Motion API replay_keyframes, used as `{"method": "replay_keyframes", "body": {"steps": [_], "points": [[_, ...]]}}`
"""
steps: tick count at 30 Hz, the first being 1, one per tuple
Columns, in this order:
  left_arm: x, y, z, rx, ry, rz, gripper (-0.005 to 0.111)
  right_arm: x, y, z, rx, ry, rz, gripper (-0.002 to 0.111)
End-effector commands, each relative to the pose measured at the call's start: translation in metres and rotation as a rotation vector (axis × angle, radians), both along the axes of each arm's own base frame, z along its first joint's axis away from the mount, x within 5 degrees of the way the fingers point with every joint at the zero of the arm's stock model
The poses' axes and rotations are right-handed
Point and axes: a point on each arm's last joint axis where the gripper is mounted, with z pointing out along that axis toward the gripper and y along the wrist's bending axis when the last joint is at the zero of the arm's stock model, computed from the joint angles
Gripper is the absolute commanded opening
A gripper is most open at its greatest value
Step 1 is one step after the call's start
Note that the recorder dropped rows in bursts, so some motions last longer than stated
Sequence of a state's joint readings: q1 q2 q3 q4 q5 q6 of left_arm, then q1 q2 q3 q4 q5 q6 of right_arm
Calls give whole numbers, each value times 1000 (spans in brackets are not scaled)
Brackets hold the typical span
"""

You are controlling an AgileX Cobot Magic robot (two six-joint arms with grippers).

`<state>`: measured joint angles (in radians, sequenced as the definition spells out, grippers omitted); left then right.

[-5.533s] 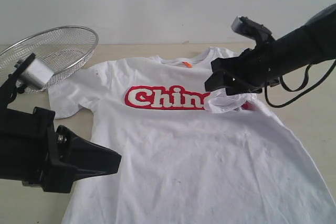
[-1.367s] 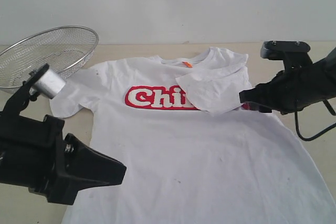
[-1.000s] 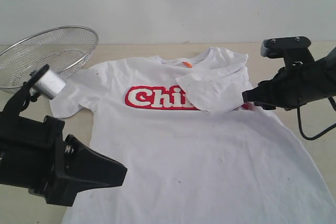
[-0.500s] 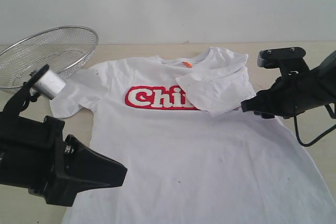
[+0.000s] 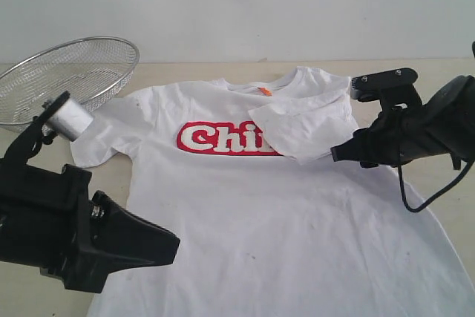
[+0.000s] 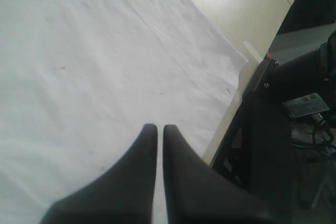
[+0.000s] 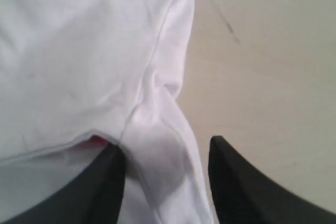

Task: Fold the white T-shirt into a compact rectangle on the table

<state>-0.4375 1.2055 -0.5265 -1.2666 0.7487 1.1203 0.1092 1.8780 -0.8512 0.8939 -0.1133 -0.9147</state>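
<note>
The white T-shirt (image 5: pixel 274 220) lies flat on the beige table (image 5: pixel 438 72), chest up, red lettering (image 5: pixel 215 139) partly covered by its right sleeve (image 5: pixel 300 128), which is folded inward. A small orange neck tag (image 5: pixel 264 91) shows at the collar. My right gripper (image 5: pixel 340 153) hovers at the shirt's right edge by the folded sleeve; in the right wrist view it (image 7: pixel 167 153) is open, its jaws straddling a bunched fold of cloth (image 7: pixel 157 156). My left gripper (image 5: pixel 172 243) is held high over the shirt's lower left; in the left wrist view it (image 6: pixel 159 128) is shut on nothing above flat cloth (image 6: pixel 94 61).
A round wire-mesh basket (image 5: pixel 70 72) stands at the back left, touching the shirt's left sleeve (image 5: pixel 104 139). Bare tabletop shows right of the shirt (image 7: pixel 262 66). The robot's dark base (image 6: pixel 283 129) lies beyond the table's front edge.
My right gripper, after laying the sleeve over the lettering, drew back right, then crept left and down to the shirt's edge. The left arm has barely moved.
</note>
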Motion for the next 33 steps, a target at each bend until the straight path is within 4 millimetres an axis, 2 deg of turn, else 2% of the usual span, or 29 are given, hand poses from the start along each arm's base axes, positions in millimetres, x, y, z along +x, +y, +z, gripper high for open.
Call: {"method": "replay_keyframes", "body": {"steps": [1,6,11,16,26,33], "points": [[-2,-1,0,-9,12,-7,4,2,-4,1,-34,-38,-34,43],[-2,-1,0,-9,12,-7,4,4,-7,3,-54,-57,-47,43],[-2,-1,0,-10,14,-10,4,2,-37,0,-32,-22,-128,43],[-2,-1,0,-10,14,-10,4,1,-51,-1,-17,-5,-158,43],[-3,-1,0,-12,16,-13,4,-1,-58,-7,14,18,-213,43],[-3,-1,0,-12,16,-13,4,-5,-81,-14,67,58,-298,43]]}}
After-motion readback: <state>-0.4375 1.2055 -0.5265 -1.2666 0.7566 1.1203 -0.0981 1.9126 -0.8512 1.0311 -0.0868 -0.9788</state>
